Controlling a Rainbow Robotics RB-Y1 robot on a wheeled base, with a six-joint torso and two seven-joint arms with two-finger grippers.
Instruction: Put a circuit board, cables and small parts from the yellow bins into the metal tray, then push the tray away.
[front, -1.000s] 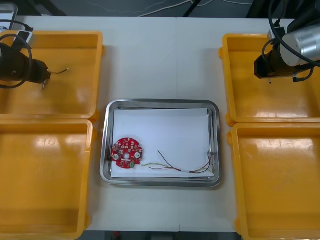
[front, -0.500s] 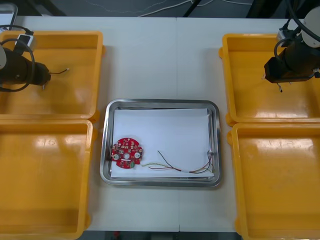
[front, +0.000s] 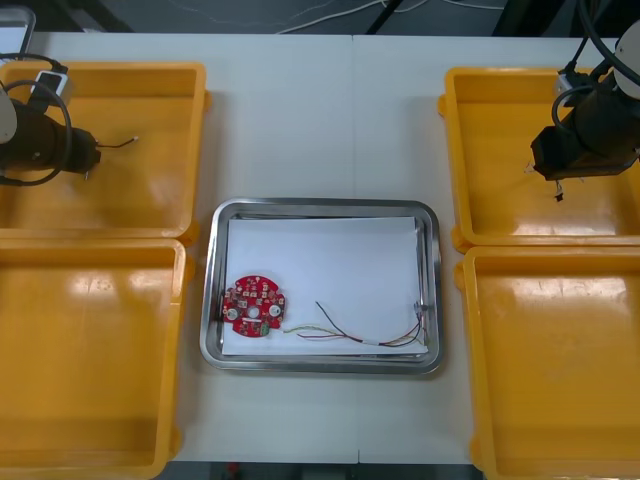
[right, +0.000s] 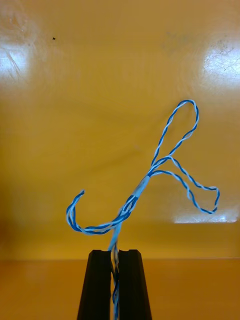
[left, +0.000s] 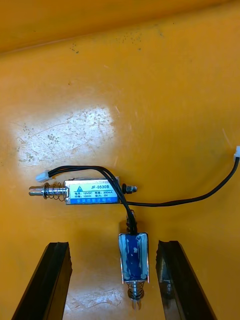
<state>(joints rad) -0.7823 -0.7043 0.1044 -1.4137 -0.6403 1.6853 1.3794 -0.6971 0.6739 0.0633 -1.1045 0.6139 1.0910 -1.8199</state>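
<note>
Our right hand pinches a twisted blue-and-white cable above a yellow plastic bin; our left hand gapes wide, small blue-wrapped metal part between its fingers.

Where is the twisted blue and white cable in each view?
Right wrist view: twisted blue and white cable pinched between the right gripper's shut fingers.
Front view: at that gripper, too thin to make out.
Left wrist view: faces the far left yellow bin instead.
Shared landmark: far right yellow bin beneath.
</note>
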